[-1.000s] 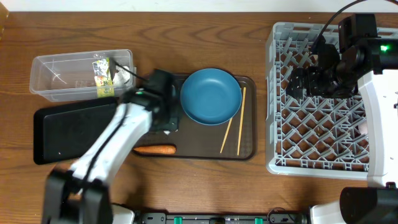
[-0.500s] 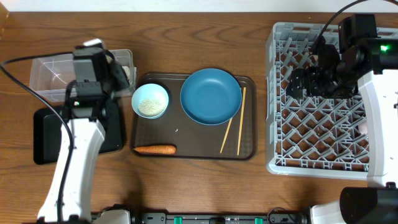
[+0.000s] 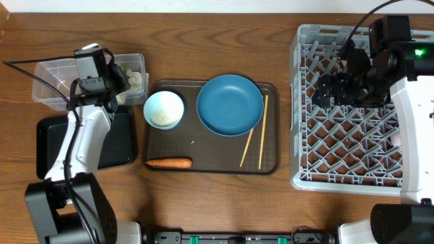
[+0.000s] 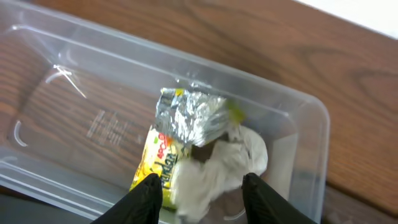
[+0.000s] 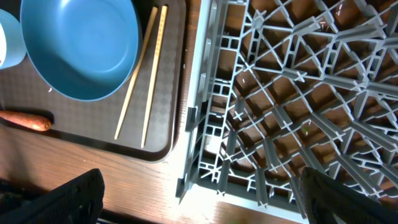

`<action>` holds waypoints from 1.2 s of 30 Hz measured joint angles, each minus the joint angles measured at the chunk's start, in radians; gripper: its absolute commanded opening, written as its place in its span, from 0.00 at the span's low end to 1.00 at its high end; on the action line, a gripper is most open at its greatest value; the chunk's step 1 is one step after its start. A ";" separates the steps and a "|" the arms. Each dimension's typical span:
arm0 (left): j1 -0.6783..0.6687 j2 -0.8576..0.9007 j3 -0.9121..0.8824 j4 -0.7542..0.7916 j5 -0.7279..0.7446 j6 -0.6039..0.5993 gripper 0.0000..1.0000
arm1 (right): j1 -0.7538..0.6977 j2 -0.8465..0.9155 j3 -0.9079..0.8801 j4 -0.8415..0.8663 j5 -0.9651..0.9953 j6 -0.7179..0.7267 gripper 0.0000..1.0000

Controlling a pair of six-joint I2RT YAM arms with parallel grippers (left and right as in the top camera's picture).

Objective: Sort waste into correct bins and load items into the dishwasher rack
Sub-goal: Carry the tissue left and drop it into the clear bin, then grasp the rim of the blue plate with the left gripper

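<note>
The big grey rack is on my right side. My right gripper hangs over it with its fingers wide apart, holding nothing. The brown tray holds the blue plate, a bowl of rice, two chopsticks and a carrot stick. The black tray lies just beside the clear tub. My left gripper hangs over the tub, fingers apart. The yellow wrapper and a white paper wad lie inside the tub.

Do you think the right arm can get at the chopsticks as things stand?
Probably yes: the right gripper is open above the dishwasher rack, and the chopsticks lie uncovered on the brown tray beside it.
</note>
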 measured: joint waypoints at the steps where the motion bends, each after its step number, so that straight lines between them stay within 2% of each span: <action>1: 0.000 -0.008 0.000 0.000 0.001 0.000 0.45 | 0.000 0.000 0.000 0.000 0.000 0.000 0.99; 8: -0.034 -0.135 0.007 -0.099 0.114 -0.004 0.45 | 0.000 0.000 0.000 0.001 0.000 0.000 0.99; 12: -0.150 -0.171 0.021 -0.195 0.200 -0.008 0.45 | 0.000 0.000 0.000 0.005 0.000 0.000 0.99; 19: -0.394 -0.085 0.021 -0.249 0.258 -0.011 0.48 | 0.000 0.000 0.000 0.001 0.000 0.000 0.99; 23: -0.481 -0.002 0.021 -0.257 0.267 -0.027 0.47 | 0.000 0.000 0.000 -0.006 0.008 0.000 0.99; 29: -0.517 0.100 0.021 -0.286 0.267 -0.060 0.46 | 0.000 0.000 0.000 -0.027 0.049 0.000 0.99; 36: -0.517 0.116 0.021 -0.307 0.259 -0.080 0.46 | 0.000 0.000 0.000 -0.029 0.061 0.000 0.99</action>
